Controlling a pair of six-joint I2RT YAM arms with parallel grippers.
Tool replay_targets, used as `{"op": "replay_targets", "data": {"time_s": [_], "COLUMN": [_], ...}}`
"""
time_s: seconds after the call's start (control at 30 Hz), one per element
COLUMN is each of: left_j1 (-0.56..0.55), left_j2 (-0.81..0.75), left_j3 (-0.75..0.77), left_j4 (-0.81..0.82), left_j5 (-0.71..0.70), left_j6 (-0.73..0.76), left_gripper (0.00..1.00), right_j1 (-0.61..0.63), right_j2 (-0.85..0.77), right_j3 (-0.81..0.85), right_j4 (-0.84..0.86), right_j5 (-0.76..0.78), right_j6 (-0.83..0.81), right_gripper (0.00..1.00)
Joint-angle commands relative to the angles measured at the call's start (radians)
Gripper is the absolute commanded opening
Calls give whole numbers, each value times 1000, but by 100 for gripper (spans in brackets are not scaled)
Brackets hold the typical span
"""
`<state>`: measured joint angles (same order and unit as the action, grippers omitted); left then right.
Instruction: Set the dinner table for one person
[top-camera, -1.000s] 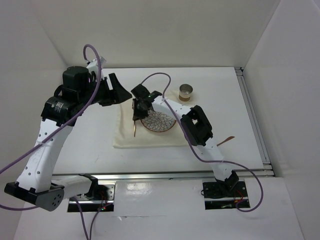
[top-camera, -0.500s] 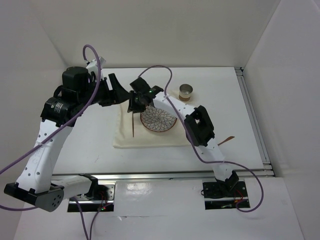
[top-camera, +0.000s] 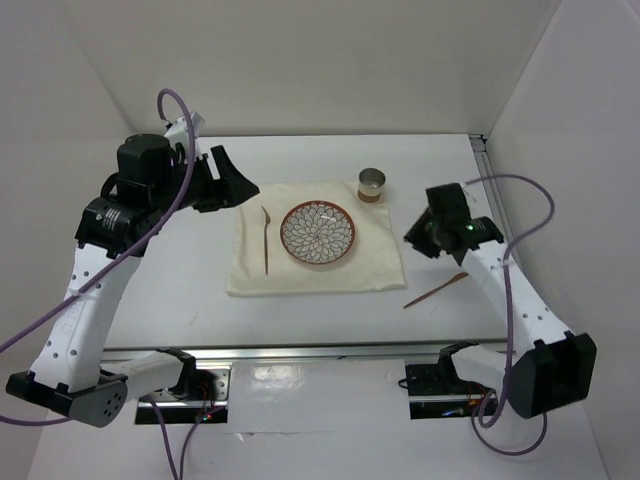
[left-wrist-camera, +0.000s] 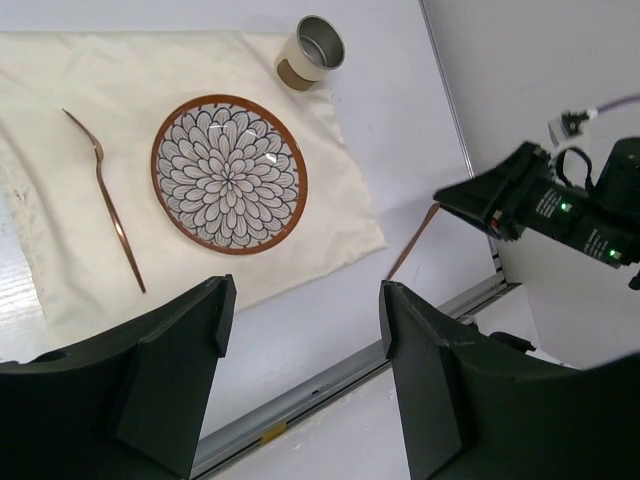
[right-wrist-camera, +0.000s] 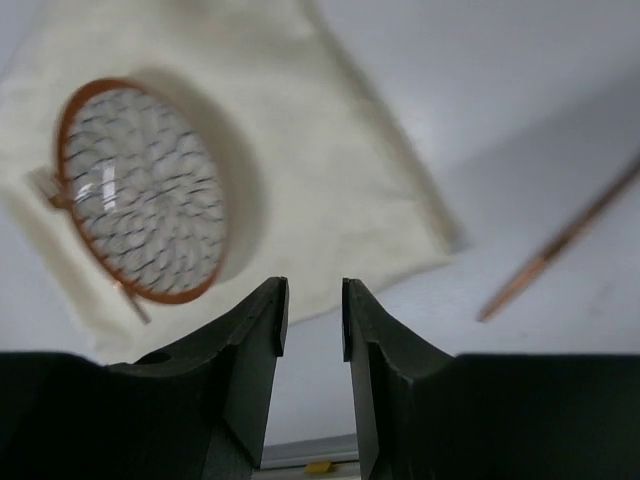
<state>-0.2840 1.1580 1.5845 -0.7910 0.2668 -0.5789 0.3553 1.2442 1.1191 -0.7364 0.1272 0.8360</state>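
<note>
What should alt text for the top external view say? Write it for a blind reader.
A flower-patterned plate sits on a cream cloth on a white table, a copper utensil left of it, a cup at the cloth's far right corner. A second copper utensil lies off the cloth, near the right hand.

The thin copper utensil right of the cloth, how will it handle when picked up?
The utensil looks slim and metallic, so probably stiff and light. It lies flat on the smooth table, so a grip may slip off it, and a push would likely slide or spin it.
</note>
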Motion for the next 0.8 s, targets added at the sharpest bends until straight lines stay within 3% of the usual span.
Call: {"op": "replay_targets", "data": {"time_s": [0.0, 0.03, 0.17, 0.5, 0.53, 0.57, 0.77], "left_j1": [5, 5, 5, 5, 5, 5, 5], "left_j2": [-4, 5, 16, 34, 34, 34, 43], "left_j3": [13, 3, -8, -37, -46, -46, -46], "left_j4": [30, 30, 41, 50, 50, 50, 59], "left_j5": [14, 25, 48, 66, 66, 66, 57], "left_j6": [16, 16, 16, 16, 16, 16, 16], "left_gripper": [76, 76, 76, 76, 76, 76, 76], "right_j1": [-139, -221, -344, -384, -384, -394, -424], "right_j2": [-86, -97, -63, 89, 89, 98, 127], "right_j3": [-175, -236, -338, -420, -429, -439, -484], "right_j4": [-112, -112, -32, 65, 74, 74, 130], "right_j5": [-37, -76, -118, -106, -106, -106, -106], "right_j6": [69, 69, 17, 8, 8, 8, 8], "right_gripper": [40, 40, 49, 53, 55, 65, 61]}}
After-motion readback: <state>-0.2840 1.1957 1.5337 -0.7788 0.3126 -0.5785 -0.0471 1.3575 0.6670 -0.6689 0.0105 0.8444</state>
